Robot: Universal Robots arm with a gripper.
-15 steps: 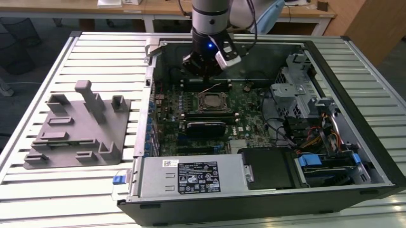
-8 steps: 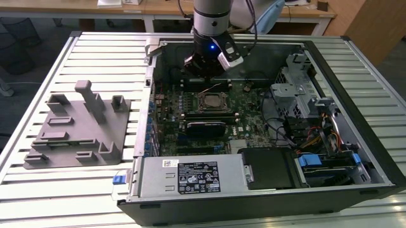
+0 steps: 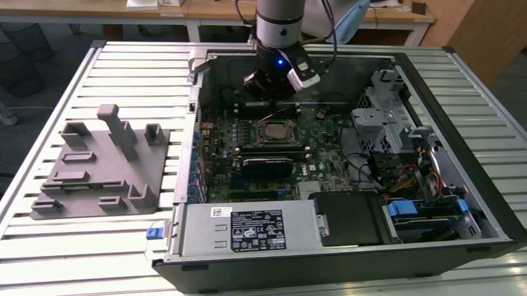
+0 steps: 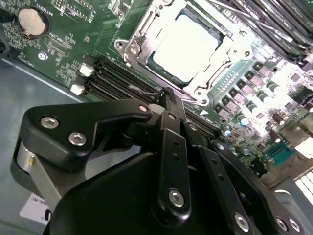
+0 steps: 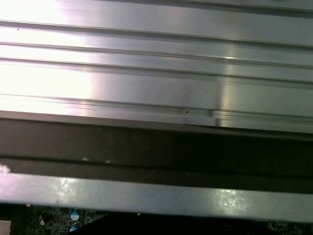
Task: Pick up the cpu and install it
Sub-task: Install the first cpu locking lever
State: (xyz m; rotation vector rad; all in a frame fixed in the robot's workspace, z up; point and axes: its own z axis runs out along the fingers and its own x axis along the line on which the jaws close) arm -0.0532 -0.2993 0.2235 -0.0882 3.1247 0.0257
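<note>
The cpu (image 4: 186,46) lies inside the socket frame (image 4: 128,48). The hand (image 4: 167,94) hangs raised just beside the socket, fingers drawn together, holding nothing. Risk, as judged: if the chip sits slightly askew in the socket, any pressure could bend the pins.

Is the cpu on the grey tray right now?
No, in the second wrist view the cpu lies inside the socket on the motherboard.

Arm (image 3: 278,24) upright near socket (image 3: 272,131); wrist (image 3: 284,58) directed downward; gripper (image 3: 261,91) suspended just beside socket, above it, not touching.
</note>
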